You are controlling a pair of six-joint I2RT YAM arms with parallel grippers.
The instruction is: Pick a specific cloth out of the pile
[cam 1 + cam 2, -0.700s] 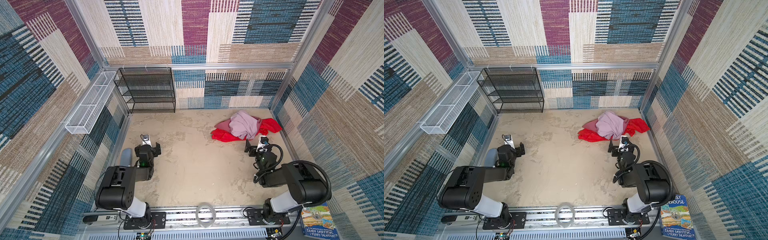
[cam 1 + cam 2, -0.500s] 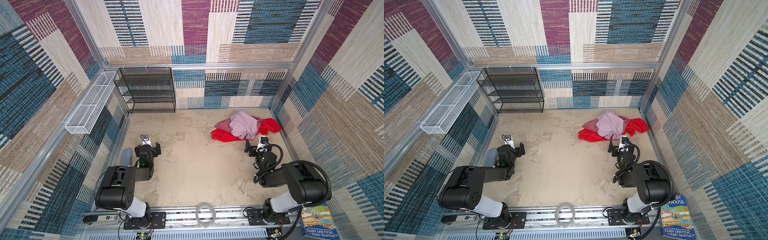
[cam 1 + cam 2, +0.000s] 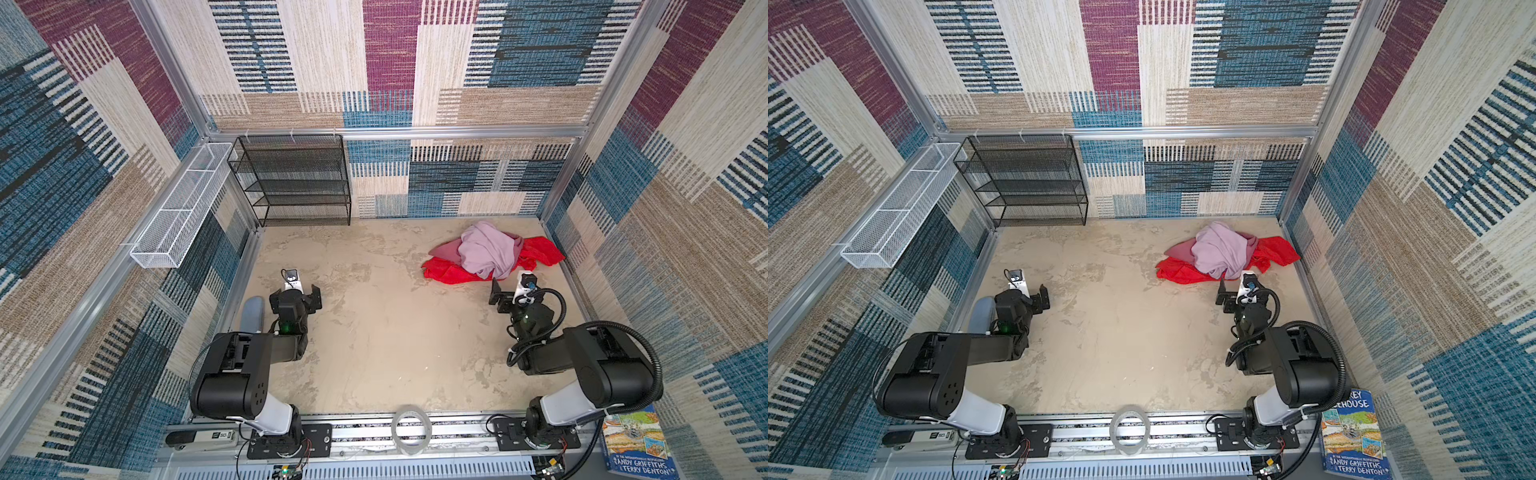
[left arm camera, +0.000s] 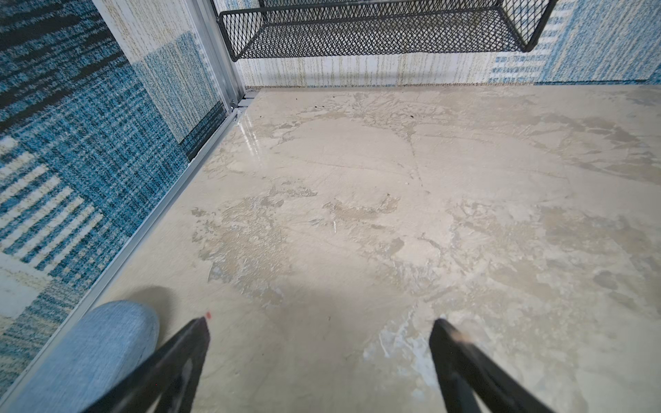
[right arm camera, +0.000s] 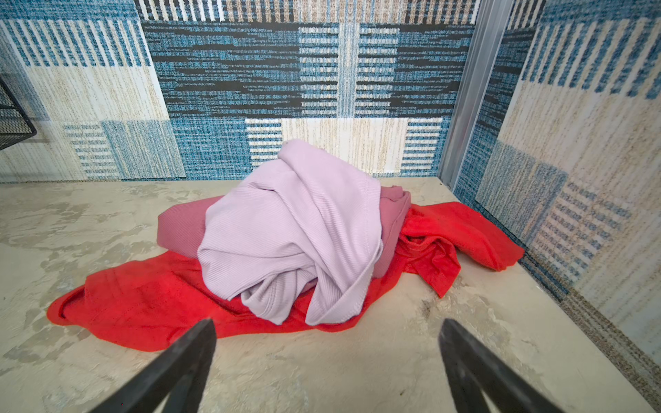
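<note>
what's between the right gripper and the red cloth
Nothing on the floor: bare tabletop runs from the open right gripper to the red cloth's near edge. But the lilac cloth and the pink cloth lie on top of its middle, so only its edges are free.

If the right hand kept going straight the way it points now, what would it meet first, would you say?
Most likely the pale lilac cloth, which lies ahead of the open right hand, on top of the large bright red fabric sheet; depth is uncertain.
</note>
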